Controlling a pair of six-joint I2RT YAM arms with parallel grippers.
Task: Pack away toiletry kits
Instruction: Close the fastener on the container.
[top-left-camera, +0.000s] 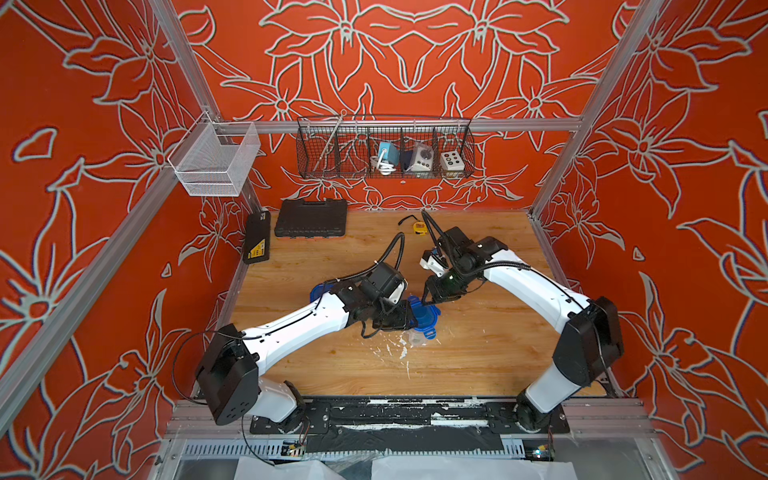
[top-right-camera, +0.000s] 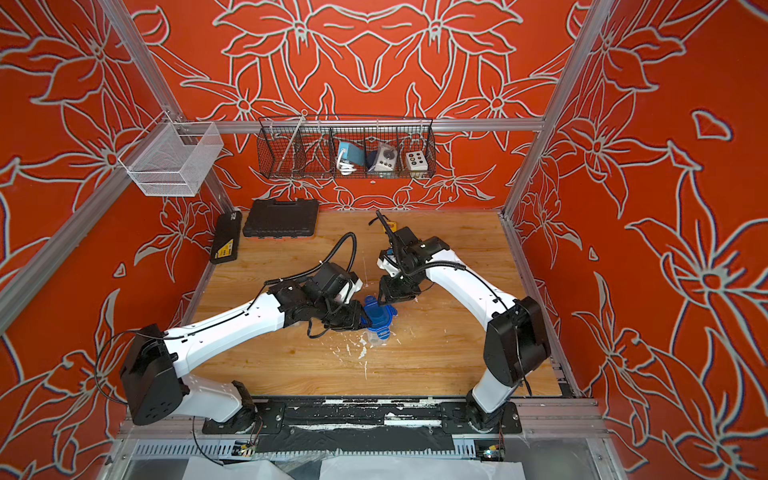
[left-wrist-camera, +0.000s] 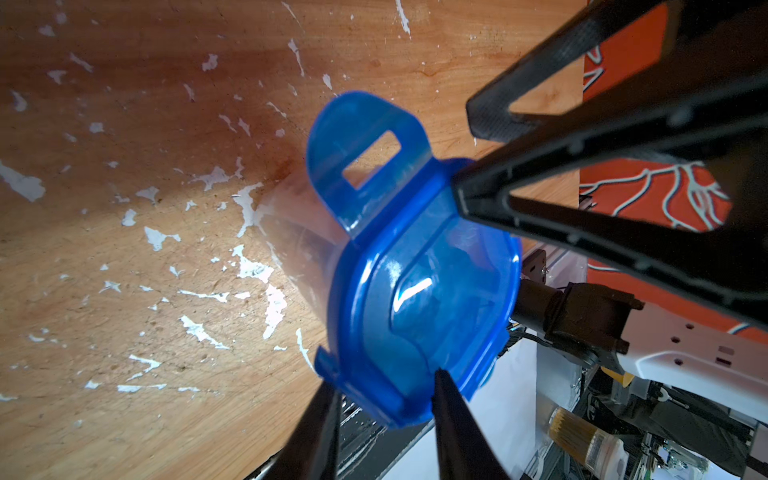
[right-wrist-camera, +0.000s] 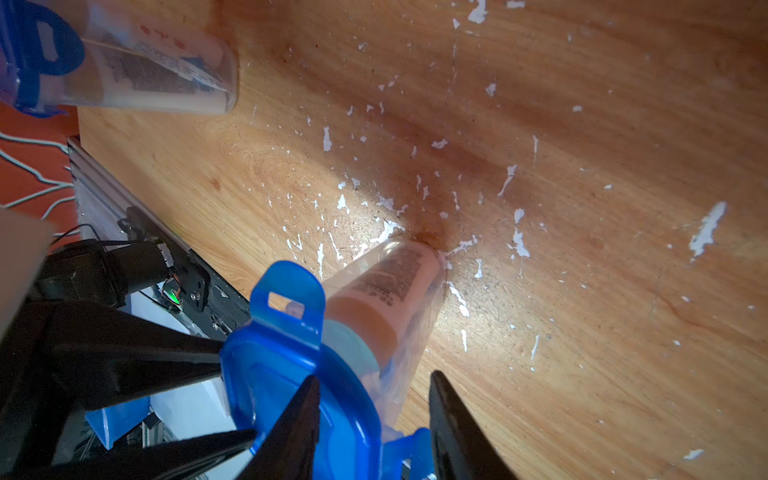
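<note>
The clear cup (right-wrist-camera: 399, 299) stands mid-table (top-left-camera: 478, 353), its blue lid (left-wrist-camera: 419, 291) pinched at the rim by the left gripper (left-wrist-camera: 382, 380). The right gripper (right-wrist-camera: 374, 376) has its jaws apart around a lid tab. An off-centre push there could tip the light cup or pop the lid loose.

Black tool case (top-left-camera: 311, 218) at table back; yellow tape measure (top-left-camera: 419, 227) nearby
</note>
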